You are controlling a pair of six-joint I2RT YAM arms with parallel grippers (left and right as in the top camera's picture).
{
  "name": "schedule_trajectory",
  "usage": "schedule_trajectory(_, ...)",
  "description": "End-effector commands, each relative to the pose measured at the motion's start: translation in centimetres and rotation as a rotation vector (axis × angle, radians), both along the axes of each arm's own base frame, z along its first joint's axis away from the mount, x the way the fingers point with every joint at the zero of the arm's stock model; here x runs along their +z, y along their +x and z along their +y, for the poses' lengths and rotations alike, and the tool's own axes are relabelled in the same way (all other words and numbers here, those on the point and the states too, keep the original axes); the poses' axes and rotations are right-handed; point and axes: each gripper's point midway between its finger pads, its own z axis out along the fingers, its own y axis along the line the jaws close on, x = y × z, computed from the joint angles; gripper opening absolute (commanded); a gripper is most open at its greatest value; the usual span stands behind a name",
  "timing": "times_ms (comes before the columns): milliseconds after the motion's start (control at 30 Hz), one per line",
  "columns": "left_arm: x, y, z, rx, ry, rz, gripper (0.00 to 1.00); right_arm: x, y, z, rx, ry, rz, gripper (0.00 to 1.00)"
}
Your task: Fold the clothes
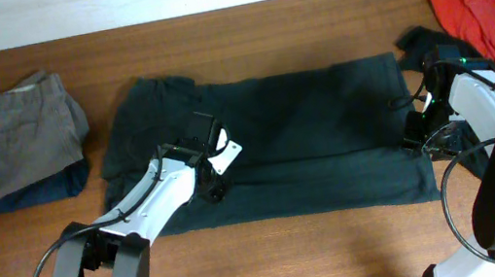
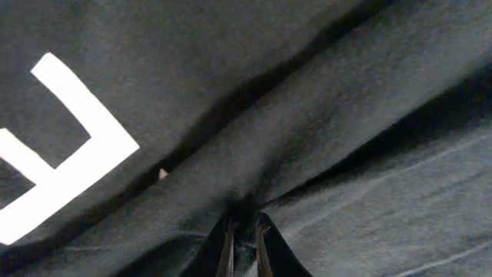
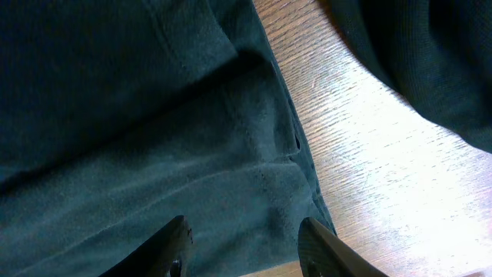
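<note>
The clothes, a black T-shirt [image 1: 307,139], lie spread flat across the middle of the table. My left gripper [image 1: 212,189] rests on the shirt's front-left part. In the left wrist view its fingertips [image 2: 227,240] are pinched together on a small ridge of the black fabric [image 2: 323,115], with the white block print [image 2: 69,154] up to the left. My right gripper [image 1: 415,139] is at the shirt's right edge. Its jaws [image 3: 246,242] stand apart, straddling the hem of the shirt [image 3: 154,138], with nothing gripped. A dark fold of cloth [image 3: 419,54] lies across bare wood.
Grey trousers [image 1: 16,134] lie folded on a dark blue garment [image 1: 39,189] at the far left. A red shirt with white lettering [image 1: 494,13] is heaped at the back right, close to the right arm. Bare wooden table [image 1: 294,249] runs along the front.
</note>
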Motion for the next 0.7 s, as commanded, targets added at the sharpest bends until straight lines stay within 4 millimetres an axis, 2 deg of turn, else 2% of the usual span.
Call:
schedule_trajectory(0, 1.2, 1.3, 0.2, 0.025, 0.017, -0.057, 0.12, 1.1, 1.1, -0.2, -0.004, -0.014, -0.054, 0.5)
schedule_trajectory(133, 1.5, 1.7, 0.0, 0.026, 0.01, -0.07, 0.12, 1.1, 1.6, -0.3, -0.006, -0.018, -0.076, 0.48)
schedule_trajectory(333, 2.3, 3.6, -0.8, 0.075, -0.034, -0.144, 0.12, 1.1, 2.9, -0.6, -0.006, -0.029, -0.127, 0.48)
schedule_trajectory(533, 3.1, 5.5, 0.3, 0.193, 0.004, -0.239, 0.13, 1.1, 3.8, -0.7, -0.006, -0.034, -0.165, 0.49)
schedule_trajectory(667, 3.9, 6.6, 0.9, 0.24, 0.006, -0.278, 0.36, 1.5, 5.9, -0.1, 0.002, 0.008, -0.253, 0.5)
